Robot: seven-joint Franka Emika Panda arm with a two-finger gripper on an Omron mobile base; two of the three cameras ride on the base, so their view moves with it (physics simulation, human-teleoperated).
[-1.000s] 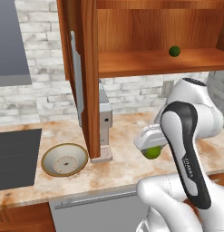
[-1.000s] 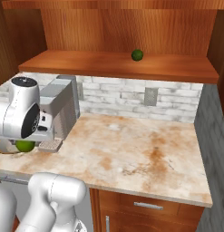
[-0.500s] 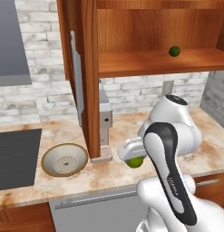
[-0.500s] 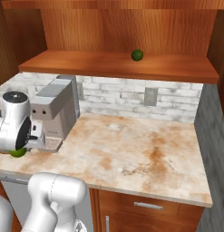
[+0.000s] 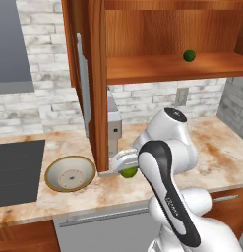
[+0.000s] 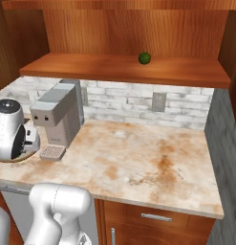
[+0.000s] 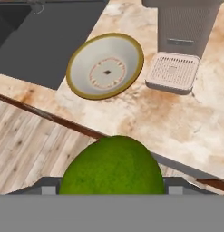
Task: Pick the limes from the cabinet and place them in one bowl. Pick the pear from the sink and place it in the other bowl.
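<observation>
Green and glossy, one lime sits clamped in the gripper, jaws closed around it just above the marble counter. From the hand view that lime bulges up between the finger tips, with the counter edge and wood floor beneath it, so by my reading it hangs right over the counter's front edge.

Target in sight: the shallow cream bowl with the olive-gold rim waits to the arm's left, just past the cabinet door, and it holds nothing so far. The hand view confirms it, the bowl bare inside apart from its dark specks, sitting beside the drip tray of the coffee machine.

Up on the cabinet shelf, a second lime remains, small and round, well apart from the arm. The right base view shows it too, alone on the plank.

So where are we? Early, I'd say. First lime picked but not delivered: it's short of the bowl, not over it yet. After the drop there's the shelf lime to fetch. And the pear half of the job looks untouched: no pear, and no pale blue bowl, can be made out from these angles, so nothing there can be counted as done.
</observation>
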